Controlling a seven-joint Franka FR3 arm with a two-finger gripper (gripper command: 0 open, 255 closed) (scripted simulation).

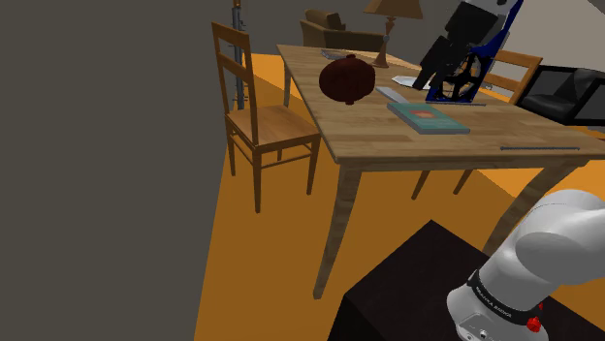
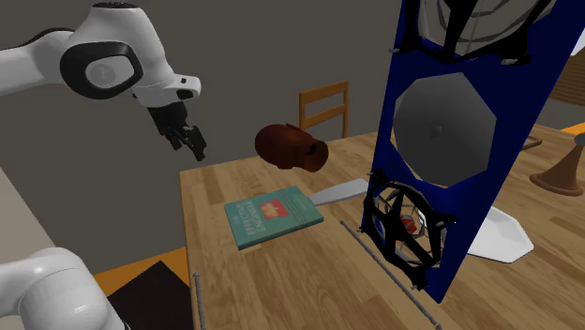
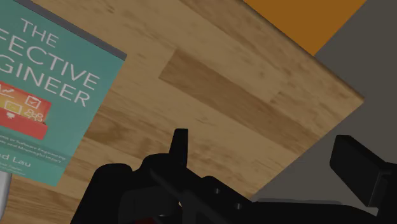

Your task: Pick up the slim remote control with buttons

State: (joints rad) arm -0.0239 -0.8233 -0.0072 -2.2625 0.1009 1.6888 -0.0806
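The teal book point(image 3: 44, 95) is turning its cover to the wrist view. White capitals there are reading "THE", "FECTIVE" and "GINEER", with the first letters cut off at the frame. "Lau" is sitting in small type lower down, and red and orange panels with white icons are lying between. In the second exterior view the book point(image 2: 272, 216) is showing a red patch, but its writing is too small to read.

The slim remote control point(image 2: 337, 192) is lying flat on the tabletop point(image 2: 281, 281) as a plain grey strip. It is just beside the book's far corner, between the book and the tall blue panel point(image 2: 469, 141); no buttons can be made out. In the shoulder view the remote point(image 1: 394, 94) is resting between the dark red-brown rounded object point(image 1: 346, 77) and the blue panel point(image 1: 461, 87).

The claw point(image 2: 190, 141) is hanging above the tabletop's edge, to the second exterior view's left of the book and well apart from the remote. In the wrist view the claw point(image 3: 267, 146) is standing wide, gripping nothing, with bare wood between its fingers. Past the tabletop's corner the orange floor point(image 3: 305, 19) is showing.

The blue panel is carrying grey discs in its round openings. Whether the rounded object is holding anything cannot be told.
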